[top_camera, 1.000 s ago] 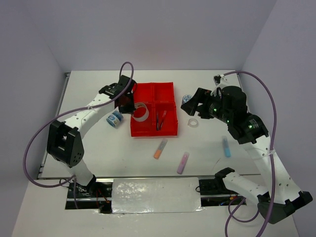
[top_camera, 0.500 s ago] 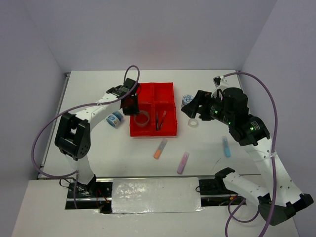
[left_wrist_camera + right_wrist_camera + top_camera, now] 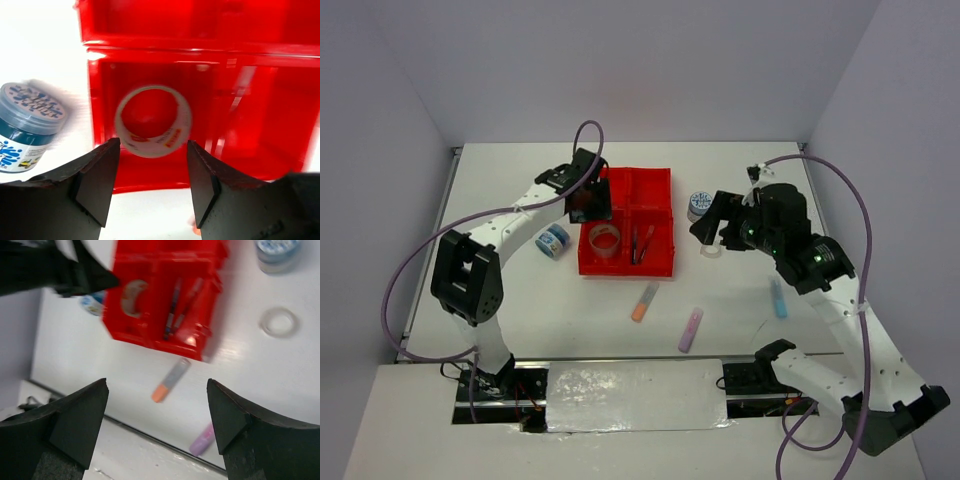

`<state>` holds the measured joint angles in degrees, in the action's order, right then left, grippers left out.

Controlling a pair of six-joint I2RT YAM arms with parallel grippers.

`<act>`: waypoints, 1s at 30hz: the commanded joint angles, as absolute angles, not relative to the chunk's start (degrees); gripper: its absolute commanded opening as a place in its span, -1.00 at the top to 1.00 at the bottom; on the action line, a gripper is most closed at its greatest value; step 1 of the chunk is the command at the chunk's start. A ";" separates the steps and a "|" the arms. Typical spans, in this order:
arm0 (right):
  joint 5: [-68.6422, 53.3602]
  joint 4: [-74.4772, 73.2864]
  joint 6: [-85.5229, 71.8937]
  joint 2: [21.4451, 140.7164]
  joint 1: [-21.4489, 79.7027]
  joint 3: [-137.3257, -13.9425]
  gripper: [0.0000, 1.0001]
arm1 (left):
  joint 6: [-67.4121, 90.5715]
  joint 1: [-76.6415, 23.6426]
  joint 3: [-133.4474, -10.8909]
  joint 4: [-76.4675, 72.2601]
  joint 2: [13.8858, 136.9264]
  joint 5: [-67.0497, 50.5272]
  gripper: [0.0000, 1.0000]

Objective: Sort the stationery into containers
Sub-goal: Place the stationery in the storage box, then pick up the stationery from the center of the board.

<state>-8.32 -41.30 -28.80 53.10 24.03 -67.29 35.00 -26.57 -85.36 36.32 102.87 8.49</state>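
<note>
The red tray (image 3: 651,186) holds a tan tape ring (image 3: 606,241) in its near-left compartment and thin pens (image 3: 640,242) in its near-right one. My left gripper (image 3: 591,203) hangs open over the tray's left side; in the left wrist view its jaws (image 3: 152,185) are empty and the tape ring (image 3: 152,121) lies free below them. My right gripper (image 3: 706,224) stands wide open and empty right of the tray, above a clear tape ring (image 3: 711,249). Blue-white jars sit left (image 3: 552,241) and right (image 3: 699,205) of the tray.
An orange highlighter (image 3: 644,301), a purple one (image 3: 691,329) and a light-blue one (image 3: 778,297) lie on the white table near the front. The right wrist view shows the orange highlighter (image 3: 171,380) between my right fingers, far below. Grey walls close in both sides.
My left gripper opened and let the tan tape ring drop into the near-left compartment, then drew back toward the far side. The right arm came down slightly.
</note>
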 commanded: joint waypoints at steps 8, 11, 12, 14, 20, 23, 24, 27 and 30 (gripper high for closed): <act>9.67 -42.20 -34.02 67.39 21.27 -57.31 -0.53 | 37.62 -32.61 -95.71 39.99 93.09 6.50 -0.39; 9.58 -40.52 -32.61 74.14 20.31 -58.35 -0.30 | 36.30 -32.61 -95.63 41.30 90.97 7.21 -0.47; 9.75 -40.17 -32.52 75.83 19.78 -58.71 -0.29 | 35.34 -32.43 -95.71 41.83 90.71 7.21 -0.48; 9.41 -38.95 -32.26 80.57 18.11 -59.24 -0.28 | 34.63 -32.17 -95.71 43.94 90.27 7.03 -0.50; 8.26 -34.90 -30.77 88.76 14.86 -61.34 -0.24 | 33.31 -31.03 -90.01 43.33 85.09 4.22 -0.54; 7.12 -32.17 -29.36 91.57 13.10 -62.13 -0.23 | 32.87 -30.15 -86.93 42.89 82.98 2.55 -0.54; 7.55 -32.17 -28.83 92.54 12.83 -62.66 -0.23 | 32.70 -29.89 -86.49 42.80 82.53 2.37 -0.54; 7.47 -31.91 -28.04 96.41 11.34 -64.16 -0.23 | 32.35 -29.45 -85.34 42.89 81.57 1.23 -0.54; 7.21 -31.03 -27.52 99.83 10.46 -64.77 -0.21 | 31.91 -29.18 -85.08 43.15 81.12 0.70 -0.55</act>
<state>6.81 -33.47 -29.04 97.78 11.33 -62.72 33.32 -29.63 -85.08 43.83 83.22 2.61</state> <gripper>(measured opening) 0.610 0.773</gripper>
